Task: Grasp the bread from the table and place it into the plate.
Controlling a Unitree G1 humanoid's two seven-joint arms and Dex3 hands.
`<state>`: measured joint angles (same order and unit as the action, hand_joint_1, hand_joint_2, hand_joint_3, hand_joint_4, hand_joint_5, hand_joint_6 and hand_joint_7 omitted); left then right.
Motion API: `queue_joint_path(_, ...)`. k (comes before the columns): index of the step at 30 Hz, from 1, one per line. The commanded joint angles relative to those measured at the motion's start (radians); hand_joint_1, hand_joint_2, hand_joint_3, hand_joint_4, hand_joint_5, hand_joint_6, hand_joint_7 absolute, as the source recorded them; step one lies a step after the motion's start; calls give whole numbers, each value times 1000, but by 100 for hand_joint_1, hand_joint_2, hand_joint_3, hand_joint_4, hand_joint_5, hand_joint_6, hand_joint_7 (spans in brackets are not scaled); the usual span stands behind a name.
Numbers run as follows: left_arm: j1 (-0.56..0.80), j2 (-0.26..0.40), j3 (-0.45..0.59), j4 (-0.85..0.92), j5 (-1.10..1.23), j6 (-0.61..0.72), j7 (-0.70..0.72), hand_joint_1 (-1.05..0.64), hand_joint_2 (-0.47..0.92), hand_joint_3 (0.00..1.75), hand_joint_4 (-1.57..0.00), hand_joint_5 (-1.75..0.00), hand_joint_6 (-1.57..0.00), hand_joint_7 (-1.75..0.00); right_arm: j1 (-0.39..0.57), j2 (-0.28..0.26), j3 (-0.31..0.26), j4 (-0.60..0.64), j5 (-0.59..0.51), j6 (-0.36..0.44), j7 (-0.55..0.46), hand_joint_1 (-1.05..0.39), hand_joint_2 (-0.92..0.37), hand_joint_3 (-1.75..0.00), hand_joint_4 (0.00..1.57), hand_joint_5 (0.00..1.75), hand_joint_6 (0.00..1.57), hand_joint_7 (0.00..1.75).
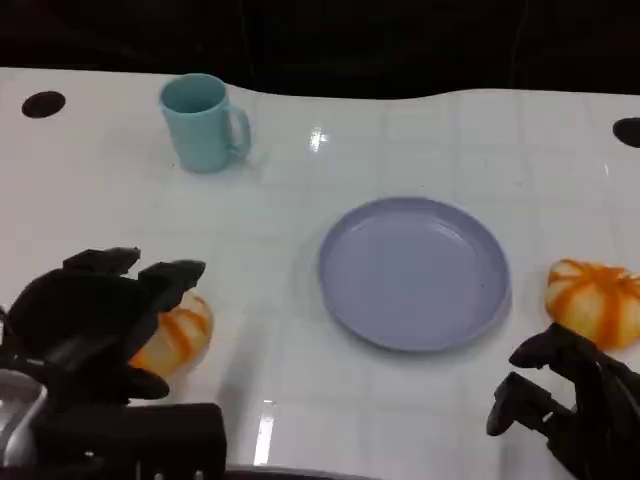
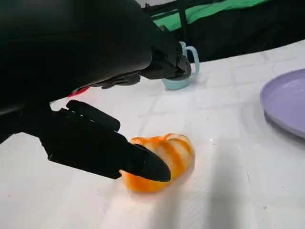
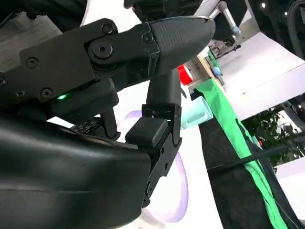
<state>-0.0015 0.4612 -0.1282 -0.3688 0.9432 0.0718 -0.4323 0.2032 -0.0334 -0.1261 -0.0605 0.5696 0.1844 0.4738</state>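
While our left hand (image 1: 95,310) hovers over the striped bread roll (image 1: 175,338) at the near left of the desk (image 1: 300,400), its fingers (image 2: 143,164) are spread either side of the roll and have not clamped on it, so we judge the grasp is only now being set. From the wrist camera one finger shows in front of the roll but does not touch it, while the others arch above. We should lower the palm, close slowly on both flanks, and squeeze lightly, since the roll looks soft. Further back stands a teal mug (image 1: 205,122), well apart from our path. To its right lies the lavender plate (image 1: 345,300), empty, where we must carry the roll and let it go near the middle. Right of that sits a second striped roll (image 1: 592,300); our right hand (image 1: 565,400) rests just near it, fingers loosely apart, holding nothing.
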Motion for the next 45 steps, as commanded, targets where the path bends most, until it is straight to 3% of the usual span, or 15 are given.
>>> queue_joint_path(1,-49,21,-35,64,24,23,-15,-39,79,0,-10,-1,-19,0,7,-4,-14,-6,12,-3,8,-52,-92,-18,72,157,79,109)
queue_joint_path(10,-164,15,-117,238,45,59,-16,-37,77,0,-9,0,-16,0,11,-10,-16,-10,7,-1,7,-52,-92,-18,72,156,79,108)
queue_joint_path(19,-298,-4,-219,445,53,102,-44,-57,79,1,-6,-1,-12,0,10,-11,-15,-7,3,-8,12,-53,-92,-18,73,156,80,108)
queue_joint_path(22,-332,-6,-247,511,42,97,-26,-67,84,2,-7,-1,-12,0,11,-11,-15,-8,6,-7,14,-53,-92,-18,73,156,80,108)
queue_joint_path(28,-414,-25,-301,719,23,52,62,-64,85,1,-10,-3,-14,-1,11,-13,-16,-6,5,-9,16,-53,-92,-19,73,156,80,107)
queue_joint_path(32,-473,-34,-324,851,-4,14,105,-72,91,2,-11,-3,-15,-1,12,-14,-15,-11,5,-7,14,-53,-92,-19,73,156,80,107)
queue_joint_path(39,-564,-61,-359,1017,-57,-16,105,-63,88,0,-10,-3,-15,-1,17,-12,-13,-20,4,-7,10,-53,-92,-19,73,157,80,109)
queue_joint_path(45,-593,-72,-369,1134,-103,-86,189,-59,86,0,-13,-4,-19,-2,18,-11,-13,-26,4,-1,2,-52,-92,-18,71,157,77,111)
